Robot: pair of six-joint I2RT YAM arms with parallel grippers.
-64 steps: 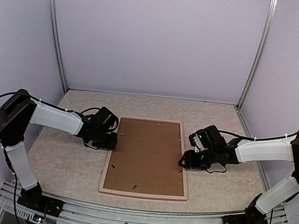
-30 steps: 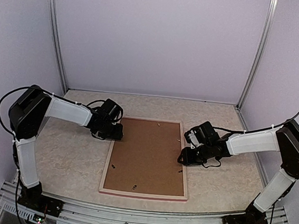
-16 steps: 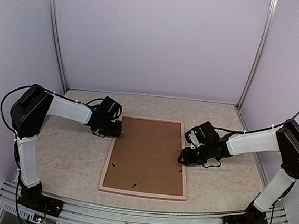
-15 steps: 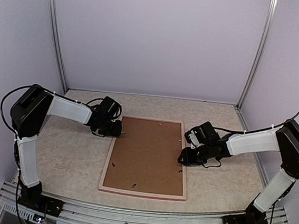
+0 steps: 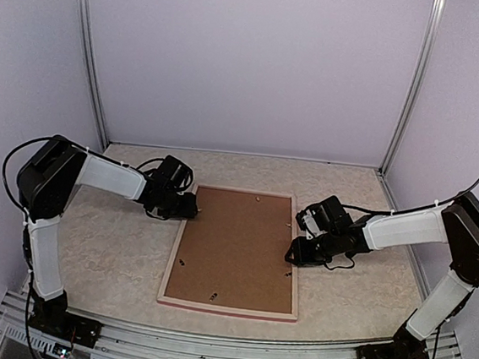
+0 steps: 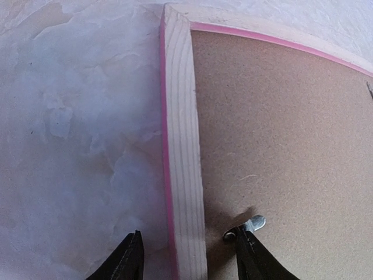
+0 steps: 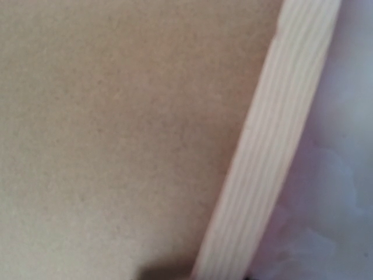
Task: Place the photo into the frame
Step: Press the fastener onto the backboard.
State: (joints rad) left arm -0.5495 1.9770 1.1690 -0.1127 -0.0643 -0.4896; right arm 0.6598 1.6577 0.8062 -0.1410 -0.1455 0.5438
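The frame (image 5: pixel 227 308) lies back-up on the worktop (image 5: pixel 105 251), the brown backing board (image 5: pixel 235 247) seated inside it. The photo is not visible; presumably it is under the board, leaving only the fastening down. The left tool (image 6: pixel 187 255) straddles the left rail, jaws wide, beside a metal clip (image 6: pixel 252 223). The right tool (image 5: pixel 293 254) is at the right rail; whether it is wide or narrow I cannot tell. No writing or labels show.

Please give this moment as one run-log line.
frame face down, backing board in | left gripper open astride left rail | right gripper at right rail
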